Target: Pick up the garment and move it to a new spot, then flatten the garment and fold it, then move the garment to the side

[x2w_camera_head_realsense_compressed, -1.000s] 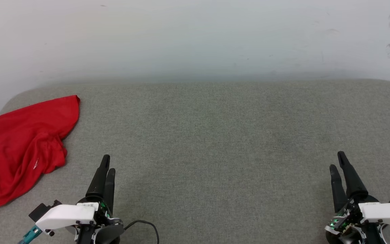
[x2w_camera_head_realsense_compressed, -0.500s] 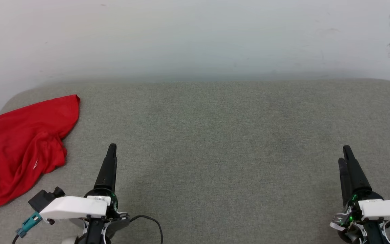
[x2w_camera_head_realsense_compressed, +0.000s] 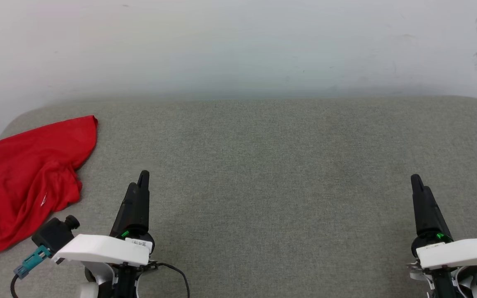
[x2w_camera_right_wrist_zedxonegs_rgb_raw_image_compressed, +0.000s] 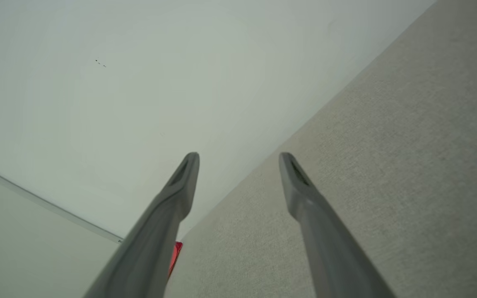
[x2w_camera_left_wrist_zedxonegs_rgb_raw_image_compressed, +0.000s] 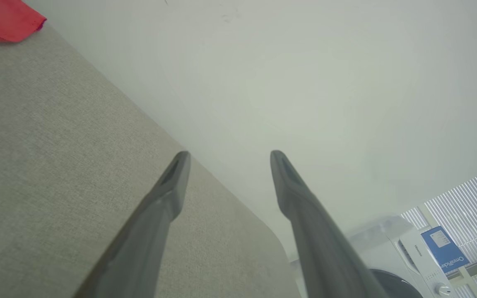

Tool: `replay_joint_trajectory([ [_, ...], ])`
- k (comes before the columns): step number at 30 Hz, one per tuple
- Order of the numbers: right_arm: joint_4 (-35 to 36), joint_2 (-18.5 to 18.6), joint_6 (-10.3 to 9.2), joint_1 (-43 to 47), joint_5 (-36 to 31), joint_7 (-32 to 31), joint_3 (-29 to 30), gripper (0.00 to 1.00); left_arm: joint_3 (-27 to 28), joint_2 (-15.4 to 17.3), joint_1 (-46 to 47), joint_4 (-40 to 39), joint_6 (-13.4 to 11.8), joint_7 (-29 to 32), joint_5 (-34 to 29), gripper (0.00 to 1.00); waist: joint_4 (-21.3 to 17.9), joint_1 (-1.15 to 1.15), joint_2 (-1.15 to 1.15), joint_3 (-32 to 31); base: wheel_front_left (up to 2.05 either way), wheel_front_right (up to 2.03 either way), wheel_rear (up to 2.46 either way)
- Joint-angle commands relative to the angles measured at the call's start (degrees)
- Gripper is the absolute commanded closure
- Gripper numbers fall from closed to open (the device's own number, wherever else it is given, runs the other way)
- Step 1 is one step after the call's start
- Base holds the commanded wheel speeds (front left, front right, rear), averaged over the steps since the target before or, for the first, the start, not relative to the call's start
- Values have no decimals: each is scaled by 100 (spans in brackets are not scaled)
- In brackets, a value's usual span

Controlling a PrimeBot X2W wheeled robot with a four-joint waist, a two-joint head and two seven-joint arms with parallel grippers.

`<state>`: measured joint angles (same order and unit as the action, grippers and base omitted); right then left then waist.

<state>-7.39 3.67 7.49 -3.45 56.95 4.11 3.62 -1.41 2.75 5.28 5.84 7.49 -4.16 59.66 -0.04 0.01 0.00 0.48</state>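
Crumpled red garment (x2w_camera_head_realsense_compressed: 23, 182) lies at the left end of the grey padded surface (x2w_camera_head_realsense_compressed: 263, 157). Left gripper (x2w_camera_head_realsense_compressed: 142, 178) and right gripper (x2w_camera_head_realsense_compressed: 415, 180) hover over its near edge, well apart, both spread wide and empty. The left one is near the garment, not touching.

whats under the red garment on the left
The garment lies crumpled on the grey fabric surface, near its left edge. Whatever is beneath its folds is covered, so I cannot tell whether anything else lies under it.
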Motion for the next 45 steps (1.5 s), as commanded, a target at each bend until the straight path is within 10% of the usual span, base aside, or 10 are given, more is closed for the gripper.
replay_joint_trajectory([
  [1, 111, 7, 0, -55, -248, 52, -8, 0, -11, 11, 83, -96, 0, -43, -228, 0, 1, -1, 0, 1, 0, 0, 0],
  [17, 163, -55, 0, -21, -3041, 122, 52, 0, -306, 37, 60, 115, -122, -376, -2841, 0, -1, -1, 0, 14, 0, 0, 0],
  [45, 327, -82, 0, 65, -4703, -124, 55, 0, -808, 313, 156, 512, -591, -750, -4466, 0, 1, -1, 0, 52, 0, 0, 0],
])
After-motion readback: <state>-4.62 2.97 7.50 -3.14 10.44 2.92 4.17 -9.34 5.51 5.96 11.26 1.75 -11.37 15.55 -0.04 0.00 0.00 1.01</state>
